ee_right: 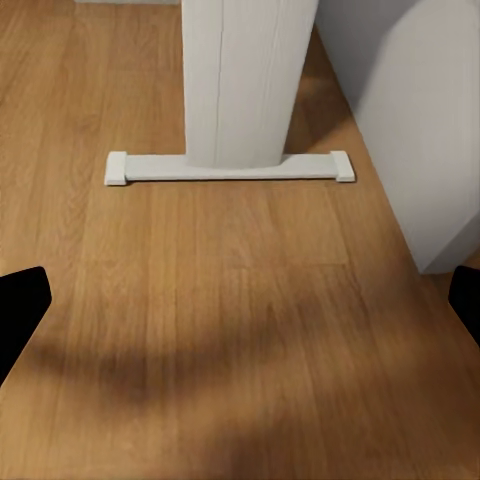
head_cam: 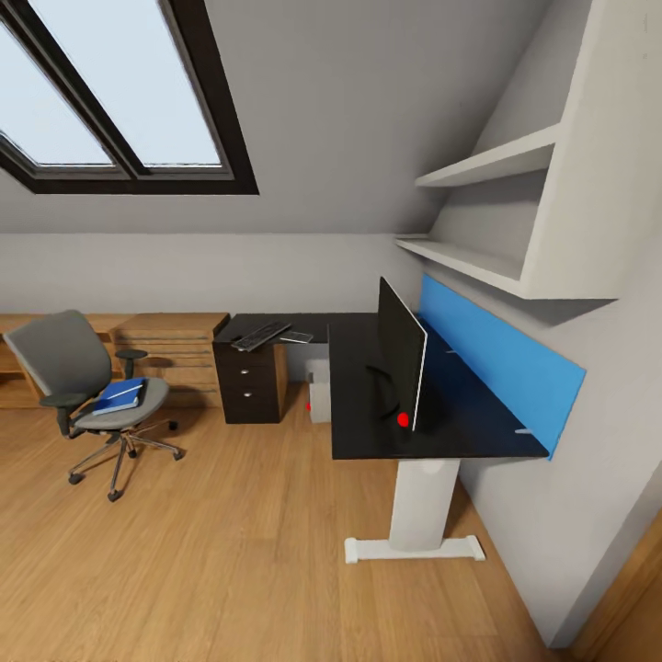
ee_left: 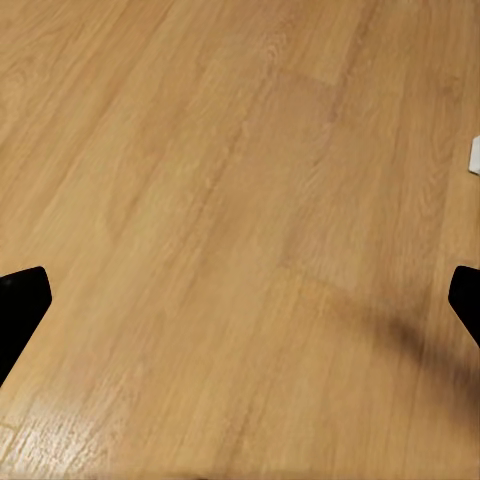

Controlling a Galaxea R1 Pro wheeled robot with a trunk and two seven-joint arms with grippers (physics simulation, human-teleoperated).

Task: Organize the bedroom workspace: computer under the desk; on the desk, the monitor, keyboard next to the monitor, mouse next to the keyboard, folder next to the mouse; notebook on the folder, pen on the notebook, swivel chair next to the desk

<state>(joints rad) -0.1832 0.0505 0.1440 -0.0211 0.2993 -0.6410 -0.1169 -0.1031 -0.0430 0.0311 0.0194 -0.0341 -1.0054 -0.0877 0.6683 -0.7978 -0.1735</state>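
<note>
- Desk [head_cam: 368, 405]: black, L-shaped, against the wall with the blue panel [head_cam: 501, 363]; white leg [head_cam: 421, 506] on the wood floor [head_cam: 230, 570], drawer unit [head_cam: 250, 382] at the far end. Probably heavy and stiff, to be left in place.
- Chair [head_cam: 78, 386]: grey, on a chrome wheeled base, well apart from the desk, at the left of the head view. Likely to roll and turn easily when pushed; best taken at the backrest or an armrest.
- Monitor [head_cam: 402, 363]: upright on the desk, near the blue panel, seen almost edge-on. Thin and likely fragile, already in its place.
- Computer [head_cam: 318, 391]: light grey box under the desk, beside the drawer unit, partly hidden. Looks heavy, no need to move.
- Keyboard [head_cam: 261, 336]: on the far wing of the desk, well apart from the monitor. Stiff, long and light by the look; better gripped across the short side, near the middle.
- Folder [head_cam: 120, 396]: blue, flat on the chair seat. Thin and perhaps a little bendable; to be pinched at an edge that sticks out.
- Notebook, pen, mouse: too small to tell with certainty; something pale and flat [head_cam: 297, 337] beside the keyboard.
- Left gripper [ee_left: 240, 300]: jaws wide apart, empty, over bare floor, far from all task things.
- Right gripper [ee_right: 240, 300]: also spread wide and empty, over the floor just before the foot of the white leg.
</note>
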